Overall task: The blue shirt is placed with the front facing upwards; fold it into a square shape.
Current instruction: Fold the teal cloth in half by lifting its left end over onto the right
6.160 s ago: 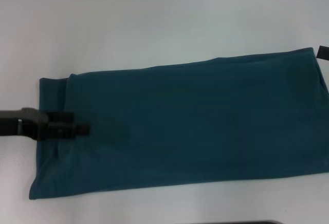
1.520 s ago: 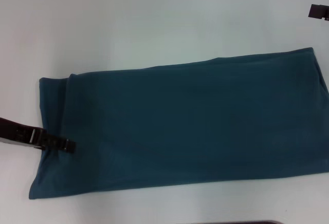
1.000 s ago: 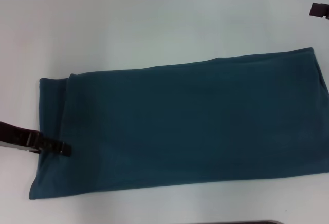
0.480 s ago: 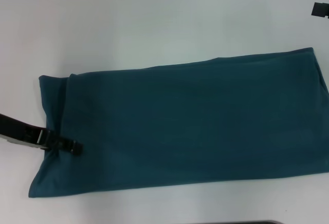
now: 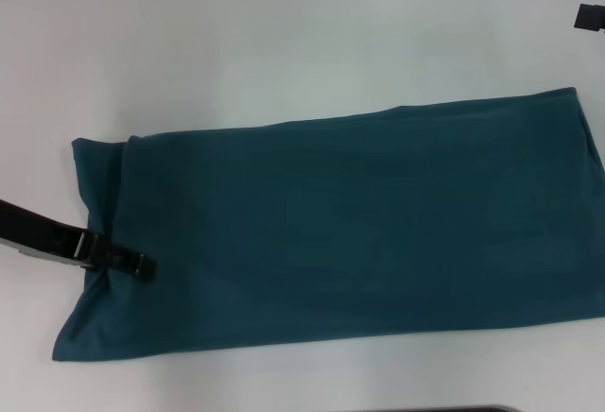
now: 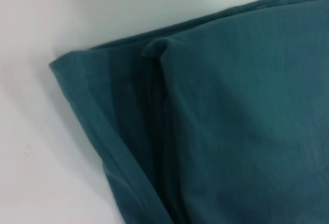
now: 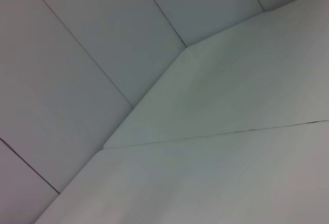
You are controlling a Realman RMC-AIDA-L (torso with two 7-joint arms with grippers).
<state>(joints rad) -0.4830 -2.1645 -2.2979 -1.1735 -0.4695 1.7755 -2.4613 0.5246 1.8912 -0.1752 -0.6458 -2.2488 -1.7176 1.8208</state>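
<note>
The blue shirt (image 5: 350, 223) lies folded into a long band across the white counter (image 5: 284, 34). The left end effector (image 5: 132, 264) sits over the shirt's left end; its grip cannot be told. The right end effector (image 5: 592, 17) hangs beyond the shirt's far right corner.

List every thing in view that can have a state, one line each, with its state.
Shirt: lying flat on the table, folded into a long band, plain side up, not yet square.
Left gripper: low at the shirt's left end, over the cloth.
Right gripper: at the far right edge, off the shirt, mostly out of view.
Table: white, bearing the shirt.
</note>
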